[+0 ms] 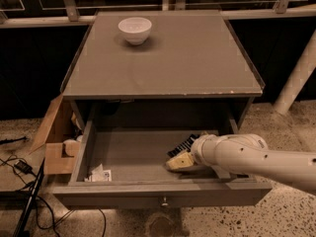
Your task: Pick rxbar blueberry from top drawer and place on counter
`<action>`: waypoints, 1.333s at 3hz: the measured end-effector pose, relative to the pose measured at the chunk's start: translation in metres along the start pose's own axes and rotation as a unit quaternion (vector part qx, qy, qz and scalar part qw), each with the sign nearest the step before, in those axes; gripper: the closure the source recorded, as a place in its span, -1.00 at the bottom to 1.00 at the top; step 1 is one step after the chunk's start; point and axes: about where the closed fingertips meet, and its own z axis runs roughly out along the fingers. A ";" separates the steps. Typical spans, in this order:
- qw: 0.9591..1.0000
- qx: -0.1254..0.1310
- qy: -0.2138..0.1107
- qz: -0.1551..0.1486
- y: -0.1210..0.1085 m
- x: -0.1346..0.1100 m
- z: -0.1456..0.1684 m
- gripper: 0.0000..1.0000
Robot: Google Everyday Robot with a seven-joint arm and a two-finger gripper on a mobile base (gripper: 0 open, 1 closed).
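The top drawer is pulled open below the counter. The rxbar blueberry, a dark wrapper with white lines, lies on the drawer floor at the right, partly hidden by my arm. My gripper reaches into the drawer from the right, its yellowish fingers low over the floor, just in front of and touching or nearly touching the bar's near end. The white arm crosses the drawer's right front corner.
A white bowl stands at the counter's back left. A white crumpled paper scrap lies in the drawer's front left corner. A cardboard box and cables sit on the floor at left. A white post stands at right.
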 end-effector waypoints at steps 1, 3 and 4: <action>1.000 0.006 0.009 0.002 -0.010 0.006 0.005 -1.00; 0.999 0.009 0.034 0.010 -0.018 0.022 0.015 -1.00; 0.999 0.009 0.034 0.010 -0.018 0.020 0.013 -0.62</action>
